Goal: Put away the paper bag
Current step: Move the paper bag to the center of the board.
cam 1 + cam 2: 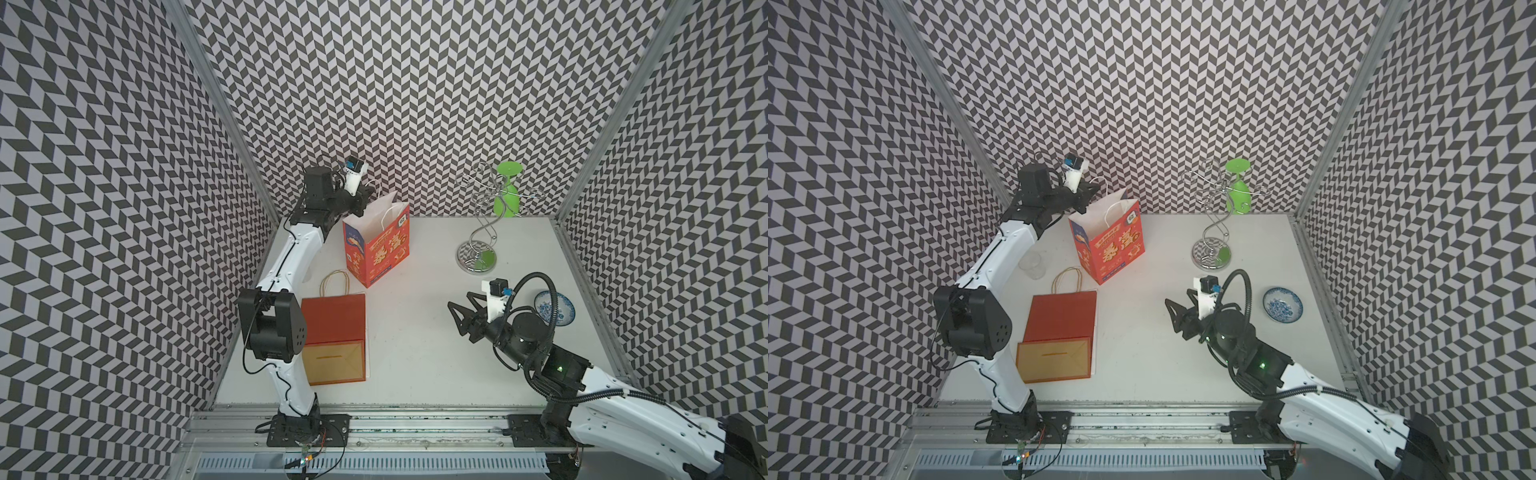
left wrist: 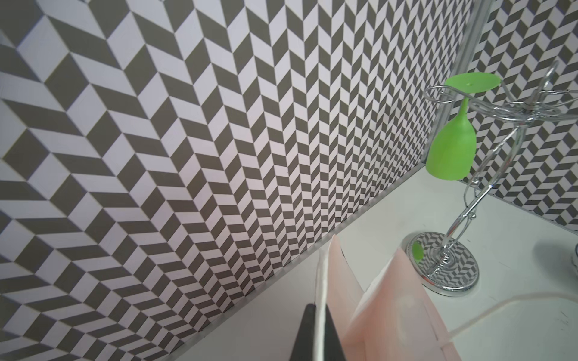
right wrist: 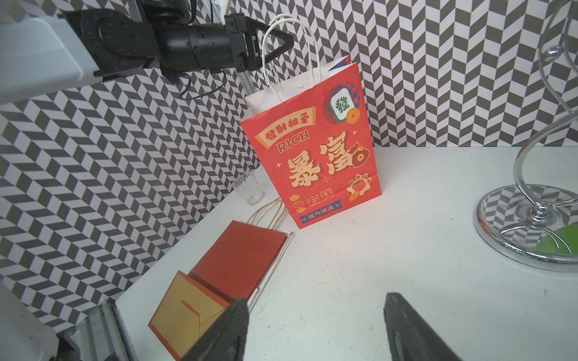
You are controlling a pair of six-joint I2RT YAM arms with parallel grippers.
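One bag handle (image 3: 264,61) in the left claw (image 3: 289,41)

White table (image 1: 419,332) carries 5 things. Printed red paper bag (image 1: 380,249) upright, back left. Flat red bag (image 1: 334,332) lying near it, front left. Clear cup (image 1: 1032,266) at left edge. Chrome rack (image 1: 476,258) back right. Patterned bowl (image 1: 555,307) right edge.

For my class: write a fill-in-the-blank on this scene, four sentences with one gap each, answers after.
The left gripper is shut on the printed bag's white ____.
The green glass hangs ____ on the chrome rack.
The right gripper's jaws stand ____.
The plain red bag lies ____ on the table.
Answers: handle; upside down; open; flat
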